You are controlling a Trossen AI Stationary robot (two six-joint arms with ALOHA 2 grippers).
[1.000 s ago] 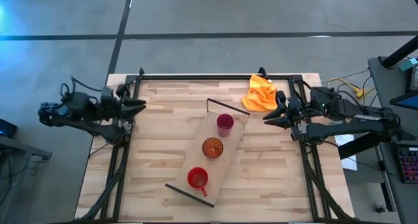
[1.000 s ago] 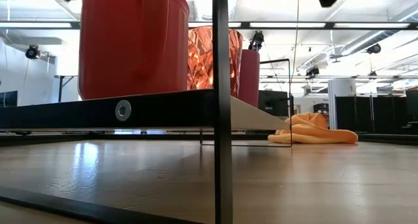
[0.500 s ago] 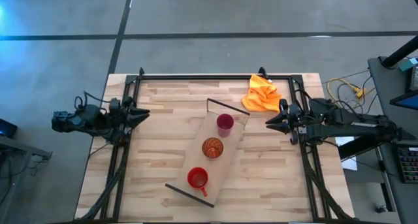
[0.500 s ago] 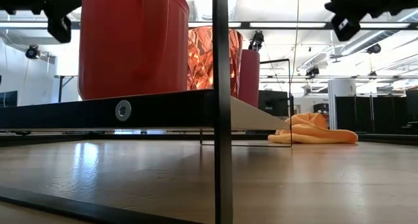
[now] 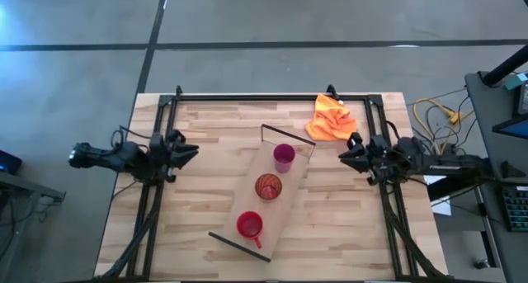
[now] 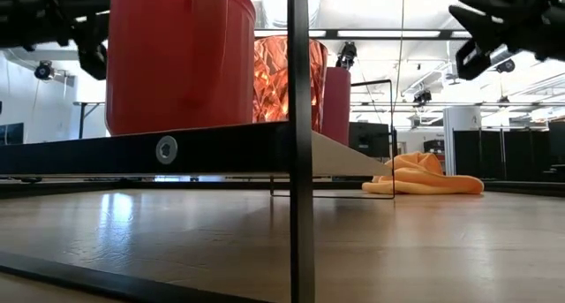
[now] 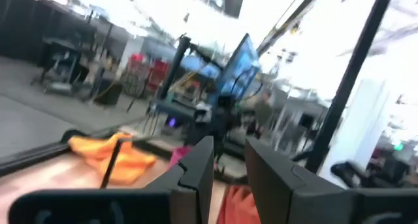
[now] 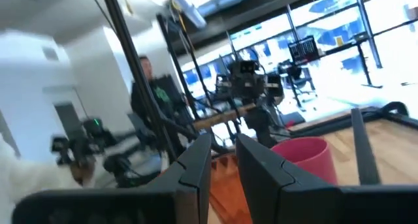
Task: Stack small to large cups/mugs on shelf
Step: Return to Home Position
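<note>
Magenta plastic cup (image 5: pixel 284 156), see-through amber tumbler (image 5: pixel 268 186), bright red handled mug (image 5: pixel 249 225) in row on pale wood shelf board (image 5: pixel 290 194), middle of slatted wooden desk (image 5: pixel 206 126); left jaws at left desk edge, right jaws at right edge, both narrowly parted, empty; best retreat: level, slow, wide of shelf.

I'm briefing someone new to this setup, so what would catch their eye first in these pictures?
Three cups stand in a diagonal row on the pale shelf: magenta cup at the far end, amber tumbler midway, red mug nearest. An orange cloth lies by the table's far edge; the left pincer and right pincer hang empty at its sides.
</note>
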